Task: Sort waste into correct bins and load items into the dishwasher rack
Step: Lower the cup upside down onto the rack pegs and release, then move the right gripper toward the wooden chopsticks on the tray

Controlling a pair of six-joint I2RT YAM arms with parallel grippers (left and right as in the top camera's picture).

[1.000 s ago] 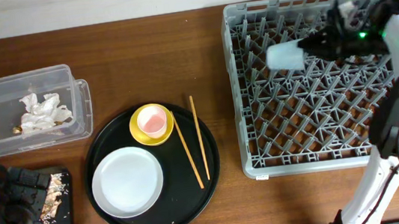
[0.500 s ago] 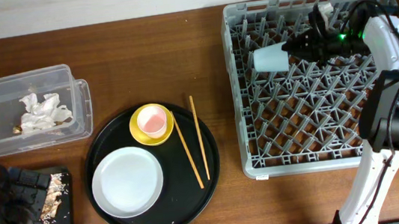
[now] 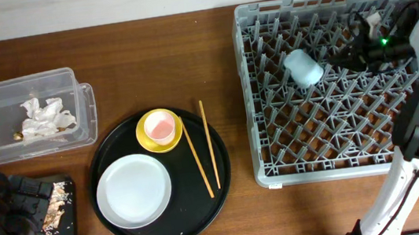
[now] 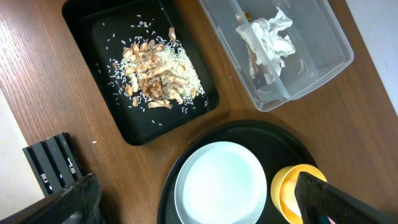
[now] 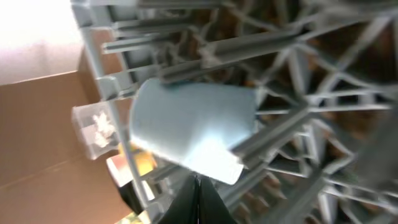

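Overhead: the light-blue cup (image 3: 303, 67) lies tipped on its side among the pegs of the dishwasher rack (image 3: 250, 89), apart from the right tool (image 3: 345, 54); plate (image 3: 134, 191), yellow bowl (image 3: 146, 140) holding the pink cup (image 3: 161, 126), and chopsticks (image 3: 209, 145) rest on the round black tray (image 3: 108, 164). Left wrist: the left tool (image 4: 196, 180) is spread wide, empty, above the flat black tray; food scraps (image 4: 155, 74) lie in it; tissue (image 4: 267, 34) sits in the clear box (image 4: 323, 68). Right wrist: the right tool's fingertips (image 5: 208, 202) meet, grasping nothing, the cup just beyond them.

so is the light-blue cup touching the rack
Touching: the right wrist view shows the light-blue cup lying on its side against the pegs of the rack.
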